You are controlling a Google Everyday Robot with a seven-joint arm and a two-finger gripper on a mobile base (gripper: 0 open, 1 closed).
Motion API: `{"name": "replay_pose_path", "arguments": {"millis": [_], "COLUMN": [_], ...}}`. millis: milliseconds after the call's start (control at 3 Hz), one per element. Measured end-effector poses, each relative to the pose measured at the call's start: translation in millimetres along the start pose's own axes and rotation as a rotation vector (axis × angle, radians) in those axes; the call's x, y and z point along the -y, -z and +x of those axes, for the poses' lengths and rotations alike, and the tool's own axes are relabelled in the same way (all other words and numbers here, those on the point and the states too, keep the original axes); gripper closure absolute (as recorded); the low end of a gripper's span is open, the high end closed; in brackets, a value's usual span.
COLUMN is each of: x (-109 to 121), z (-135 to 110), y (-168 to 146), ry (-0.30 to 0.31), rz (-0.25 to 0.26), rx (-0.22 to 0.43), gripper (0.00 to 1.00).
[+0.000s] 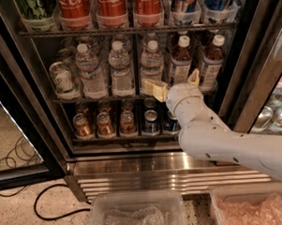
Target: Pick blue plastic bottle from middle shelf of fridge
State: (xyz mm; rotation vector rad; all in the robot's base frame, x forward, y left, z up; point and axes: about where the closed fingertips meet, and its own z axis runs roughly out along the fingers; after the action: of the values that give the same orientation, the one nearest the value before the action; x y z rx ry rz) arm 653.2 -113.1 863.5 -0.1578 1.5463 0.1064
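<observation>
Closest to me, bottom of view: two clear plastic bins, left bin and right bin, w/ crumpled clear wrap in the left and pinkish wrap in the right. They sit on speckled floor, where a black cable loops off to view-left.

Next back, the ribbed stainless base of the fridge, w/ its glass door at view-left.

The white arm comes in from lower right and angles up toward the racks. The gripper is at the front edge of the middle shelf, right of centre. Its fingers are spread wide: one cream finger sits in front of the base of a water bottle, the other pokes up btwn the two brown-drink bottles. It has hold of nothing that I can see.

The blue plastic bottle stands upright on the middle shelf, white cap on, lined up btwn the two fingers in this view. I can't tell if either finger touches it. A second bottle alike stands just right of it. Further left on the same rack: two more water bottles, then a pale can that sits tilted.

Rack below: small gold cans at left, small blue cans at right, partly hidden by the arm.

Rack above: red Coca-Cola cans in the middle, a green can at left and blue cans at right.
</observation>
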Motion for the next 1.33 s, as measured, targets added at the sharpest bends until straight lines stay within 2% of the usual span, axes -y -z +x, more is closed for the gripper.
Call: {"name": "replay_pose_path", "arguments": {"millis": [667,1333], "x": [19,30], "z": [10,9], "y": [2,4], "ry": [0.062,0.082], "rz": [0.045,0.077], "rx": [-0.008,0.002], "gripper": [0.01,0.20]}}
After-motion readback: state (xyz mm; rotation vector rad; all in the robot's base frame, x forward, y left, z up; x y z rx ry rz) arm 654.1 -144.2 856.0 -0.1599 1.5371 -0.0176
